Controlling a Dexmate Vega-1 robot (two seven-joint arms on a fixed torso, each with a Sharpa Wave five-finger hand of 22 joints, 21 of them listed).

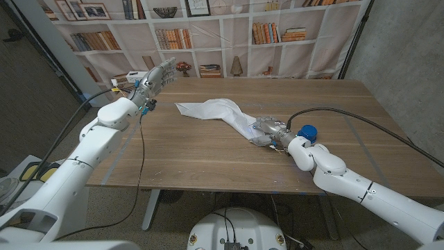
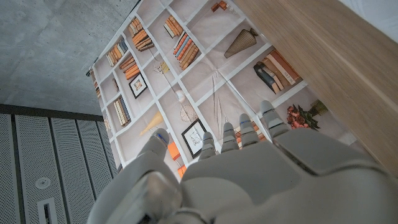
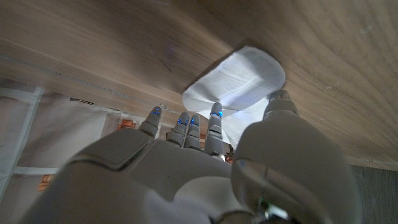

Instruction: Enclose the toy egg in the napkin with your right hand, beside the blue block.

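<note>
Napkin (image 1: 215, 111) spread on table (image 1: 208, 149), near end under right hand (image 1: 269, 132); grip unclear. Blue block (image 1: 307, 132) just beside. Left hand (image 1: 156, 76) raised, fingers apart, empty.

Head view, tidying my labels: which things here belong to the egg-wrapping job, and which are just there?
Job:
- white napkin
- blue block
- right hand, on the napkin's near end
- toy egg: not visible

Just there:
- left hand, raised, holding nothing
- bookshelf backdrop
</note>
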